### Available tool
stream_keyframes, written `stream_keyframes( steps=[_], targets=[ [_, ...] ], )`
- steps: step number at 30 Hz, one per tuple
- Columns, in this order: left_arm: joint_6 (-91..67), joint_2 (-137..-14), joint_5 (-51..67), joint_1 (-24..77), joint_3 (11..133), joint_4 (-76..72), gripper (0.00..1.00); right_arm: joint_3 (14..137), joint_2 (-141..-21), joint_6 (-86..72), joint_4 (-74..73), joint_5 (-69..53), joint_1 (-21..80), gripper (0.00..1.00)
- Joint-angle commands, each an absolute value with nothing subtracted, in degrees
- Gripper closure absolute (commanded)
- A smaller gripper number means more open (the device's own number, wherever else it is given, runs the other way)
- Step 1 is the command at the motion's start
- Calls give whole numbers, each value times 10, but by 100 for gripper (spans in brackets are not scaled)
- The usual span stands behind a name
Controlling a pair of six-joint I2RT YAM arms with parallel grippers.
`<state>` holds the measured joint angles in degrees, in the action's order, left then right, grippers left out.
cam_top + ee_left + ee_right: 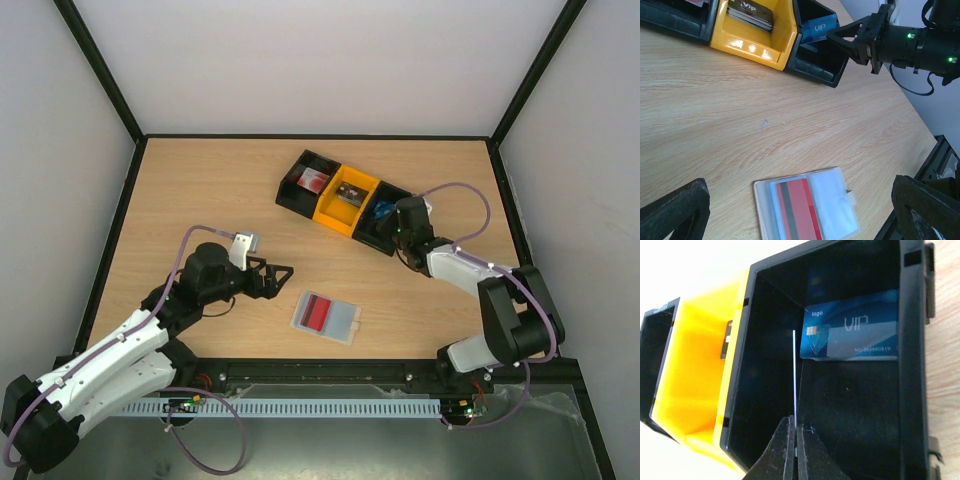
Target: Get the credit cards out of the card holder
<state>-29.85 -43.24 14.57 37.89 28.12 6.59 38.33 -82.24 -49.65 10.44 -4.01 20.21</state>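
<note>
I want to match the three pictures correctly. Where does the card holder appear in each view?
Top external: the card holder lies flat, low in the picture, just right of centre.
Left wrist: at the bottom edge, centre.
Right wrist: not in this picture.
Shared landmark: the yellow compartment of the tray shows in all three views.

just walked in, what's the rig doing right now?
The right gripper is shut on a thin card, seen edge-on, holding it over the black end compartment of the tray. A blue card already lies in that compartment. The left gripper is open near the card holder and not touching it. The holder lies flat on the table with a red card inside.
</note>
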Motion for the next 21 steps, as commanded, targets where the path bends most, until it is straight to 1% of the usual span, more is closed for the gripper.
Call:
stream_keyframes(
  steps=[1, 5, 10, 21],
  targets=[
    [-304, -428, 150, 375, 279, 67, 0, 416, -848, -478, 123, -33, 193, 98],
    [-304, -429, 151, 375, 279, 66, 0, 408, -856, -469, 155, -36, 179, 98],
    [-312, -429, 163, 376, 276, 65, 0, 408, -885, -477, 187, -69, 154, 98],
    [-319, -422, 161, 376, 273, 69, 0, 411, -930, -480, 249, -107, 146, 98]
  ],
)
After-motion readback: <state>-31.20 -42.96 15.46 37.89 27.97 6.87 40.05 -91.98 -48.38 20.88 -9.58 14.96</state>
